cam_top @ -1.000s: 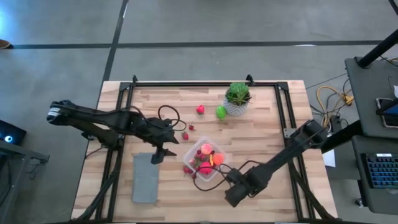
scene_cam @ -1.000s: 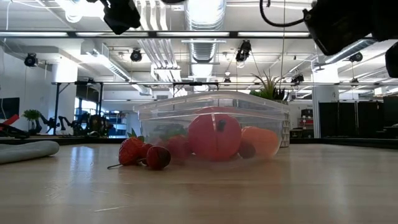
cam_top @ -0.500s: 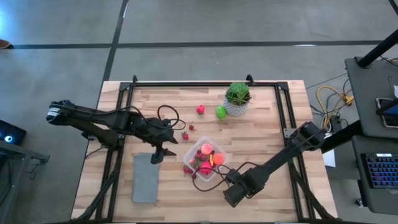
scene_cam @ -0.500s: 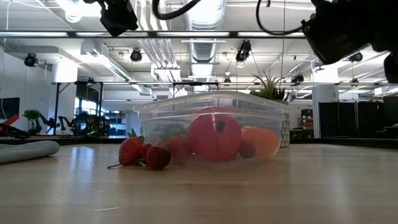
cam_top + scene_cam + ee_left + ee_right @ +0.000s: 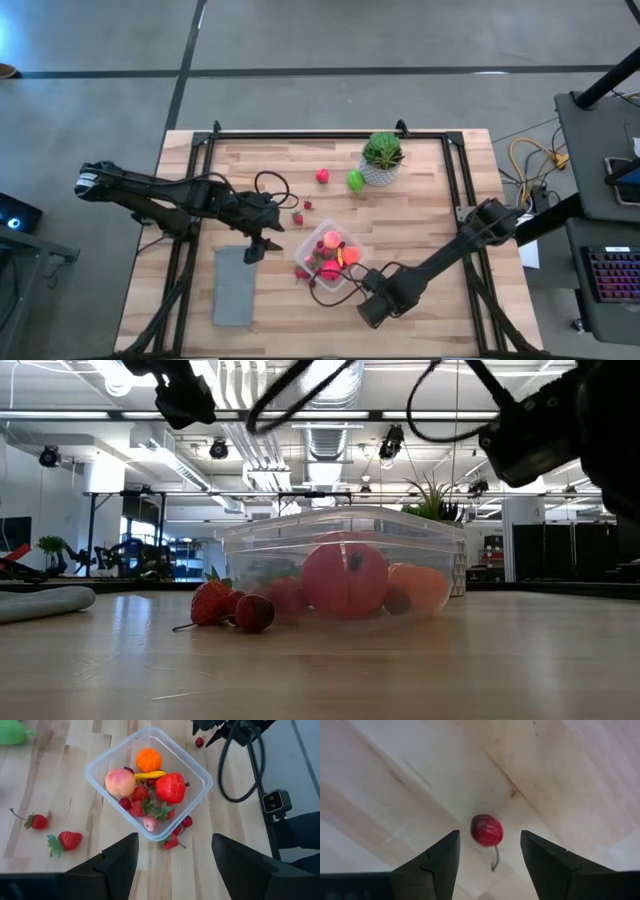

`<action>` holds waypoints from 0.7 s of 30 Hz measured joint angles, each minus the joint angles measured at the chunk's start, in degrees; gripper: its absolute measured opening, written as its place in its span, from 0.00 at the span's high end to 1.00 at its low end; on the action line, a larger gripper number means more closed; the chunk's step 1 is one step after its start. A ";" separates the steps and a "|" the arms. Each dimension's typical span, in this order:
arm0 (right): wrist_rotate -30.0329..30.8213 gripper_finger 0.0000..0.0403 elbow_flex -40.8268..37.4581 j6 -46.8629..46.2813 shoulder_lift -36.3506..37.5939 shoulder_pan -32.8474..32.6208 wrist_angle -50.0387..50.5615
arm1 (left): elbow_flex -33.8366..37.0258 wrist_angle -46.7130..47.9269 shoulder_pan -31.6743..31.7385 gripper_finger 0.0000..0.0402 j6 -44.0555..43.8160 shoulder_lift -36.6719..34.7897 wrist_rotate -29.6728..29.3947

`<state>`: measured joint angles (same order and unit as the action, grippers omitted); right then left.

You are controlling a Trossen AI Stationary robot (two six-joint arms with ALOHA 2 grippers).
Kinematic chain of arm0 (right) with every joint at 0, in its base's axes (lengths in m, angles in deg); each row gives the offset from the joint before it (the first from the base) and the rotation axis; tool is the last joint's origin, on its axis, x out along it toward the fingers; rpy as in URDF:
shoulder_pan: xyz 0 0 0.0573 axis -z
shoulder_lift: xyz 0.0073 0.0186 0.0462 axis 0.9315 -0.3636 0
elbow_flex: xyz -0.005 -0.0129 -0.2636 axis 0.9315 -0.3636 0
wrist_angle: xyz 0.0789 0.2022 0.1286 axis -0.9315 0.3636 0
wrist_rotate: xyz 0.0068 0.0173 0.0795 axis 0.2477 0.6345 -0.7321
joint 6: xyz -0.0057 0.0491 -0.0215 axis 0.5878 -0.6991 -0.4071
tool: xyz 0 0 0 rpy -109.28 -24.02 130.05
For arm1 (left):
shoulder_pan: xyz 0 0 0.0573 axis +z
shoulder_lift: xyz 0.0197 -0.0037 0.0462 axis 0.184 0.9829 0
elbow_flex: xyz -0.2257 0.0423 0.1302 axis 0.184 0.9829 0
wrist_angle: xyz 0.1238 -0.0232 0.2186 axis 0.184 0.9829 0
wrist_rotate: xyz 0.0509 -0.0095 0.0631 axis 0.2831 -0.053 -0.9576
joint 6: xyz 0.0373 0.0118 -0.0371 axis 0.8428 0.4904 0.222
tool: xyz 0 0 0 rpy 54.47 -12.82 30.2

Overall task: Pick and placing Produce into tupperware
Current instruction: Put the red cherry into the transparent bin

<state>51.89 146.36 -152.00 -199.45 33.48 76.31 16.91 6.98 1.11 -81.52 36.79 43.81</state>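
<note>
The clear tupperware [image 5: 331,258] stands mid-table and holds a pink, an orange, a red and a yellow piece with several berries [image 5: 150,785]. Strawberries [image 5: 64,840] and small red berries [image 5: 240,610] lie on the wood around it. A red piece [image 5: 322,176] and a green piece [image 5: 355,181] lie farther back. My right gripper [image 5: 372,306] points down, open, over a lone cherry [image 5: 487,830] that lies on the table; its fingers stand on either side of it, clear of it. My left gripper [image 5: 262,245] hovers open left of the box, with nothing in it.
A spiky green plant in a white pot [image 5: 382,158] stands at the back right. A flat grey rectangle [image 5: 233,285] lies near the front left, below my left gripper. A black frame [image 5: 330,134] rims the table. Bare wood lies right of the box.
My right gripper has sunk a little toward the table, over the cherry beside the box's near right corner. My left arm and the produce have kept still.
</note>
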 joint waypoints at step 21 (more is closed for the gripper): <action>0.04 0.72 -0.10 2.11 -0.59 0.13 -0.49 | 0.14 -0.89 0.02 0.41 -0.13 0.02 -0.25</action>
<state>51.92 146.26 -149.89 -200.04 33.61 75.82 17.05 6.09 1.13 -81.65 36.81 43.56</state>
